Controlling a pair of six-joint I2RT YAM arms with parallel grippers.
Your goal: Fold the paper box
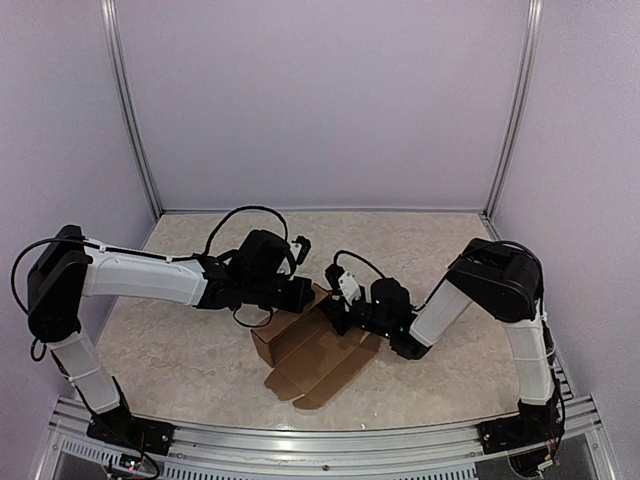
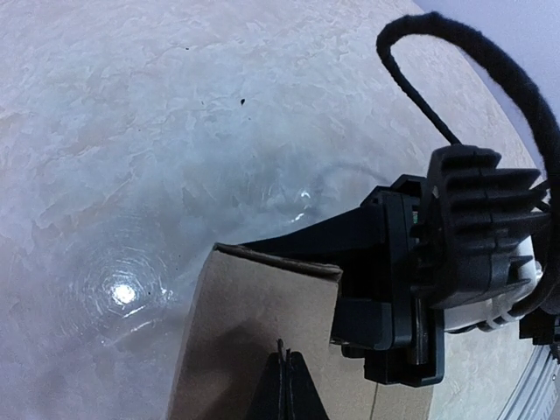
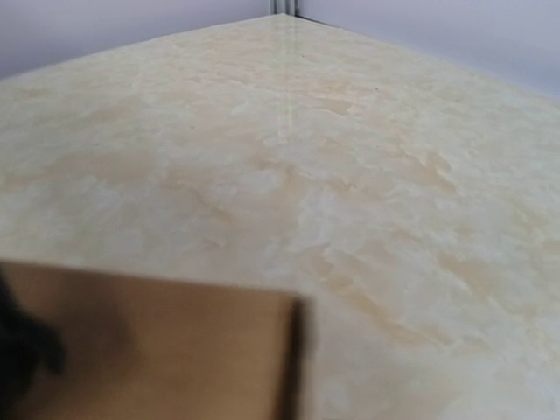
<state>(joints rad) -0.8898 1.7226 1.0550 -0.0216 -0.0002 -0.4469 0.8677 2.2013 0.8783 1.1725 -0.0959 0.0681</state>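
Paper box point(image 1: 315, 358): light, creasable; pinch raised wall, 11 o'clock. Left gripper point(image 2: 282, 389) closed; right gripper point(image 1: 336, 316): cannot tell.

Setting: robotics lab test cell.
Evidence: plain pale wall panels point(image 1: 320, 100) on three sides; aluminium corner posts point(image 1: 130, 110); marbled beige worktop point(image 1: 200, 350); slotted aluminium rail point(image 1: 330, 440) along the near edge, carrying the bases of the left arm point(image 1: 140, 278) and right arm point(image 1: 440, 310); exposed black cable point(image 2: 420, 17).
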